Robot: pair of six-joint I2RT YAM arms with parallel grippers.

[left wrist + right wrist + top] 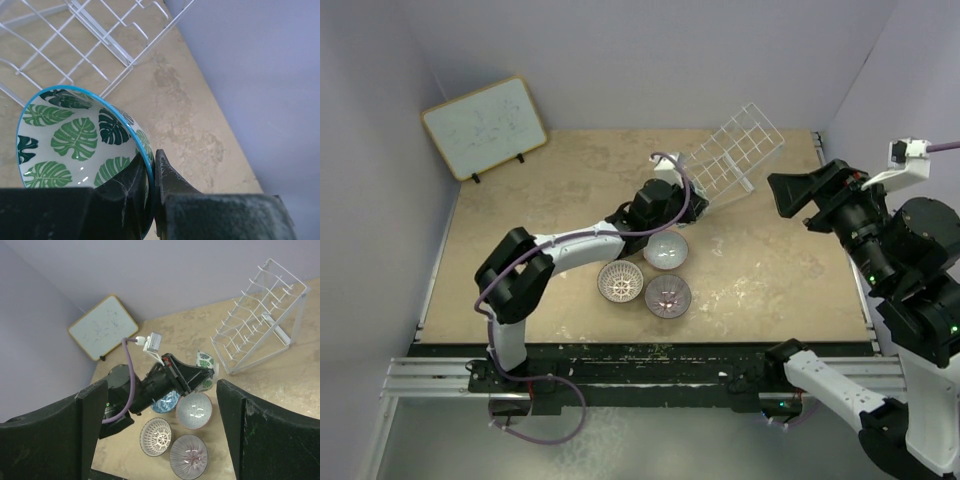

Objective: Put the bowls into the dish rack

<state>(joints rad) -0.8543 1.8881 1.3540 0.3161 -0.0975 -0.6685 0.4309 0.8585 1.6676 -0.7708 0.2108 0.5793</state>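
My left gripper (pixel 152 156) is shut on the blue rim of a green-and-white leaf bowl (pixel 70 140), one finger inside and one outside. The bowl hangs tilted just in front of the low edge of the white wire dish rack (pixel 100 35). In the right wrist view the same bowl (pixel 205 360) sits at the tip of the left arm, close to the dish rack (pixel 260 315). A grey-white bowl (pixel 666 250), a lattice bowl (pixel 620 282) and a purple bowl (pixel 668 295) rest on the table. A blue bowl (pixel 165 402) lies partly under the left arm. My right gripper (pixel 161 385) is open, raised at the right.
A wood-framed whiteboard (pixel 485 125) leans against the back-left wall. The dish rack (pixel 735 150) stands slanted at the back centre. Walls close in the table on the left, back and right. The right arm (pixel 880 240) hovers over the table's right edge.
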